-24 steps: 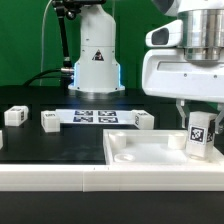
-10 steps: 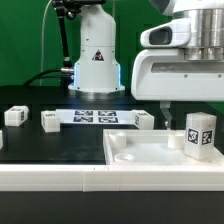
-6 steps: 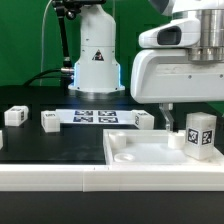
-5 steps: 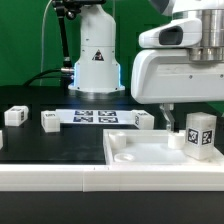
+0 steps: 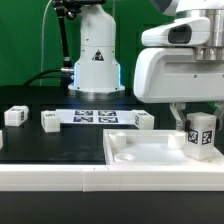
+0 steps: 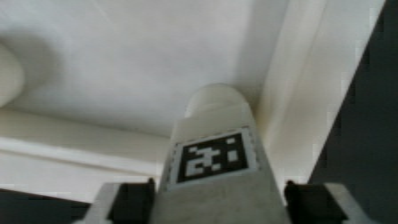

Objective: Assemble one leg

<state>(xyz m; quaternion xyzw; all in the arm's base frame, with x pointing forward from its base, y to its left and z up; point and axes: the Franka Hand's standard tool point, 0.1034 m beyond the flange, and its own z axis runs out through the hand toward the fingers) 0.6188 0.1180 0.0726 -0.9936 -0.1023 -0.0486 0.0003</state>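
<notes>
A leg [image 5: 203, 136], a small white block with marker tags, stands upright on the large flat white panel [image 5: 140, 152] near its corner at the exterior view's right. My gripper [image 5: 197, 126] hangs straight over it, with a finger [image 5: 178, 118] showing on each side of the leg. In the wrist view the leg [image 6: 217, 150] fills the space between my gripper's [image 6: 217, 205] dark pads [image 6: 135, 200], which lie against its two sides. The panel's raised edge runs beside the leg there.
Four more legs lie on the black table behind the panel: one [image 5: 15, 116], a second [image 5: 49, 119], a third and a fourth [image 5: 144, 119]. The marker board [image 5: 95, 116] lies between them. The arm's white base [image 5: 97, 60] stands at the back.
The gripper let go of the leg, turned, and is closing on it again. It has stayed over the leg. The leg has stayed in its place on the panel.
</notes>
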